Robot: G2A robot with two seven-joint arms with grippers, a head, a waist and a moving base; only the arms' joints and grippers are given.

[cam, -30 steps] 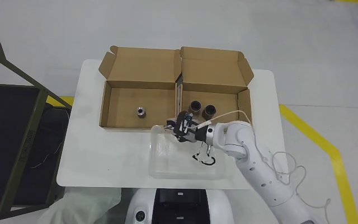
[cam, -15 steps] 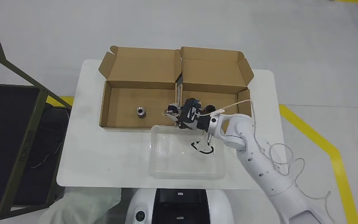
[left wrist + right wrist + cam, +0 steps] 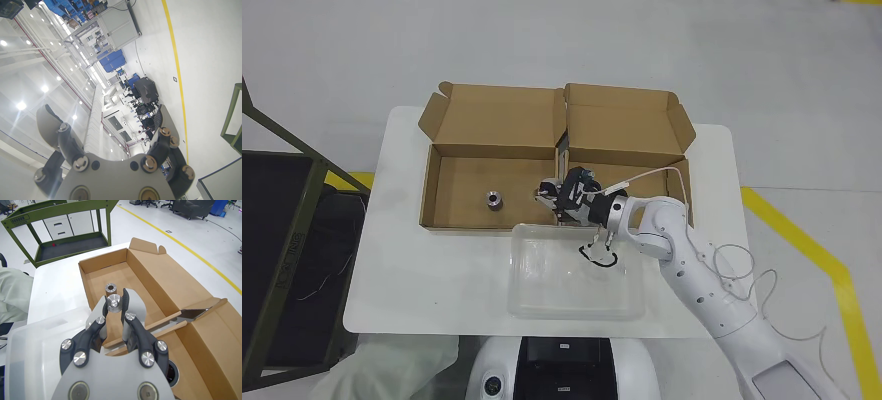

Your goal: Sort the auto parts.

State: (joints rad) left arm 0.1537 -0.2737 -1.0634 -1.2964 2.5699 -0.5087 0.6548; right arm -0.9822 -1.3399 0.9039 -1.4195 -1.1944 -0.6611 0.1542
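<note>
My right gripper [image 3: 114, 295] is shut on a short silver metal cylinder [image 3: 114, 304]. In the top view the right gripper [image 3: 554, 195] hangs over the right end of the left cardboard box [image 3: 452, 212], by the wall shared with the right box [image 3: 678, 190]. A second metal cylinder [image 3: 490, 200] stands upright on the left box's floor [image 3: 111, 289], just beyond the held one. A black ring part [image 3: 173, 371] lies in the right box, partly hidden under my wrist. My left gripper [image 3: 103, 115] is open with nothing in it, pointing out into the room.
A clear plastic tray [image 3: 542, 290] sits on the white table [image 3: 402, 250] in front of the boxes, under my right forearm. Both box lids stand open at the back. A green metal cart [image 3: 282, 250] stands off the table's left side.
My right gripper has carried the silver cylinder from above the clear tray back and slightly left, to over the left box's right end.
</note>
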